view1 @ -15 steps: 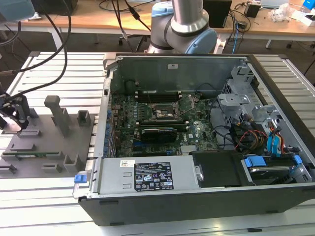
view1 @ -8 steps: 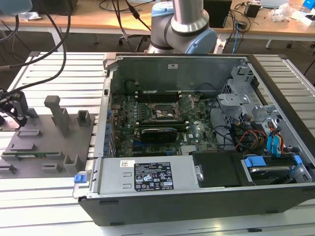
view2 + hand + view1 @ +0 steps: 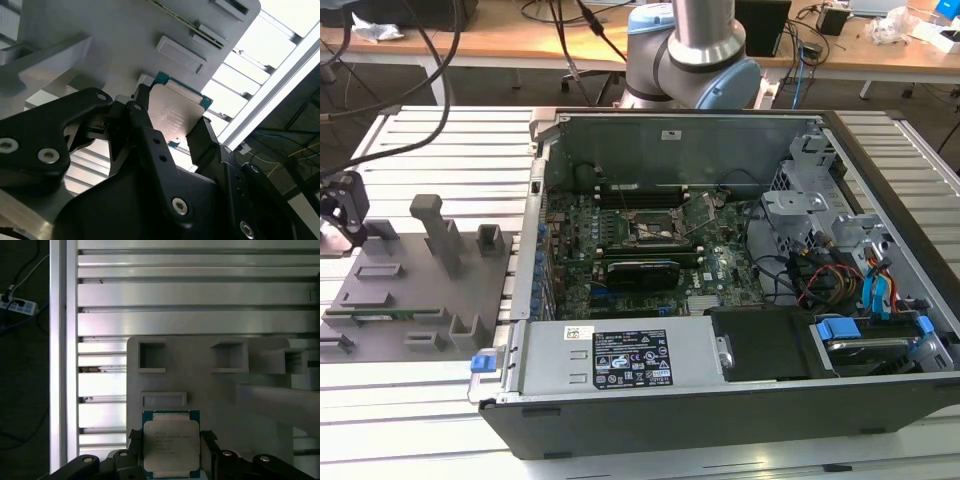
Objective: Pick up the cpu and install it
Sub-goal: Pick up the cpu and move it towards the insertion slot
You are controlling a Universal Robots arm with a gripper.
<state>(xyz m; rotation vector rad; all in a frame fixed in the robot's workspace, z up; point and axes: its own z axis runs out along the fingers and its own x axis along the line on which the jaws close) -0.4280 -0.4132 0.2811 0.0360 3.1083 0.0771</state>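
Pick step in hand: gripper (image 3: 172,120) pinches the cpu (image 3: 171,445) by opposite edges over the grey fixture plate (image 3: 210,400) at the exterior view's left, well apart from the motherboard socket (image 3: 655,228). We judge transfer needs a level hold.

Exterior view: arm (image 3: 695,60) behind the case (image 3: 720,420) is a bare silver tube into a pale-blue joint w/ rounded cap. Second wrist view: gripper (image 3: 175,122) is matt black w/ chunky flat links and angular fingers (image 3: 150,135). Round silver screws on the links, small dark holes along one finger. First wrist view: same black links + silver screws.
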